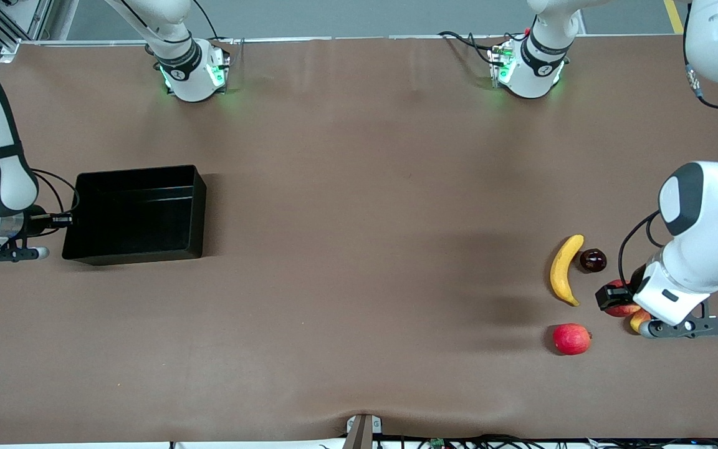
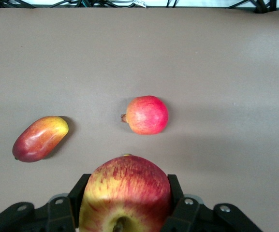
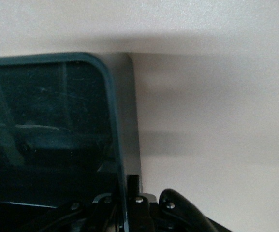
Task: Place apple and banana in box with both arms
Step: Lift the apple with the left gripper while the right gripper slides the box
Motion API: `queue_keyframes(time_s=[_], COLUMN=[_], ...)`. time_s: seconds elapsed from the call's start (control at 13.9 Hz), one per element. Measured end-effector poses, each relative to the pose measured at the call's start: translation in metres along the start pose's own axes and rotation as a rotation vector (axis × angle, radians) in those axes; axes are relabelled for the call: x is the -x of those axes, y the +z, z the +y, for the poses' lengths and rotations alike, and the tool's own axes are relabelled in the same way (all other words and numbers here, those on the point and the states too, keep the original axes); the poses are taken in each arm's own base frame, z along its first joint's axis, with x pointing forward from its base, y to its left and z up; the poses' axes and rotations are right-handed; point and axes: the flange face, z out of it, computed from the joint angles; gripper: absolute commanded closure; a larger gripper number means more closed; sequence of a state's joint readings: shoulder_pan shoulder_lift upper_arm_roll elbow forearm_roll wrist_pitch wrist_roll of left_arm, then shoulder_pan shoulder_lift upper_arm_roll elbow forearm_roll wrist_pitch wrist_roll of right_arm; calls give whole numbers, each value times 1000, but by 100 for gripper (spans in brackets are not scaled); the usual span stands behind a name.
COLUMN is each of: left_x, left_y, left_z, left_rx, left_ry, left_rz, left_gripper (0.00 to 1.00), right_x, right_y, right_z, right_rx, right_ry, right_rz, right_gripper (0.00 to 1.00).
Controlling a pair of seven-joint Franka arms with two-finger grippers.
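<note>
A wide table (image 1: pixel 346 187) covered in matt brown sheeting fills the front view, with a strip of grey floor along the robots' edge and cables running along the camera's edge; the two white arm bases glow green at the robots' edge; the black rectangular open-topped plastic box (image 1: pixel 192 212) sits toward the right arm's end of the table, its low walls glossy and nothing visible inside; the right gripper (image 1: pixel 53 219) is at the box's end wall on the right arm's side, and the right wrist view shows the rounded corner of the box's rim (image 3: pixel 111 96) running right up to the gripper's black body, its fingers pinched on the wall; toward the left arm's end of the table lies the long curved yellow banana (image 1: pixel 564 269) with darker tips, just beside a small dark glossy round fruit (image 1: pixel 593 260); the left gripper (image 2: pixel 125 205) holds the small round red apple (image 2: pixel 127 191), streaked with yellow around a yellowish stem dimple, its black fingers (image 2: pixel 174 191) pressed against both flanks; a plain red round fruit with a nub (image 2: pixel 146 115) lies nearer the front camera than the banana; an oval red-and-yellow mango (image 2: pixel 39 138) lies beside the apple.
</note>
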State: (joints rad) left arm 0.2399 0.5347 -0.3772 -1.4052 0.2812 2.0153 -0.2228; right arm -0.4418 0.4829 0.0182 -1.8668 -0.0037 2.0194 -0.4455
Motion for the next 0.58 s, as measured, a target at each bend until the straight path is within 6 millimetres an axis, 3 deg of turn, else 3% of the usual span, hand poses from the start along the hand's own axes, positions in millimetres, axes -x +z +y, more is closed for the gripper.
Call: queue_keyframes(time_s=[0.14, 0.29, 0.43, 0.58], left_x=[8, 14, 16, 18], left_y=[-17, -32, -47, -55], left_z=[5, 7, 11, 14], left_rx=[-13, -24, -22, -12], left_ry=[-3, -3, -4, -37], left_rz=[-37, -52, -40, -34], left_gripper=[100, 100, 100, 100], right_x=[0, -4, -20, -35], right_y=[-1, -17, -69, -121], right_z=[-2, -24, -81, -157], right_rx=[-8, -42, -75, -102], right_ry=[-5, -45, -119, -167], right_rz=[-11, -86, -160, -149], right_gripper=[100, 100, 100, 100])
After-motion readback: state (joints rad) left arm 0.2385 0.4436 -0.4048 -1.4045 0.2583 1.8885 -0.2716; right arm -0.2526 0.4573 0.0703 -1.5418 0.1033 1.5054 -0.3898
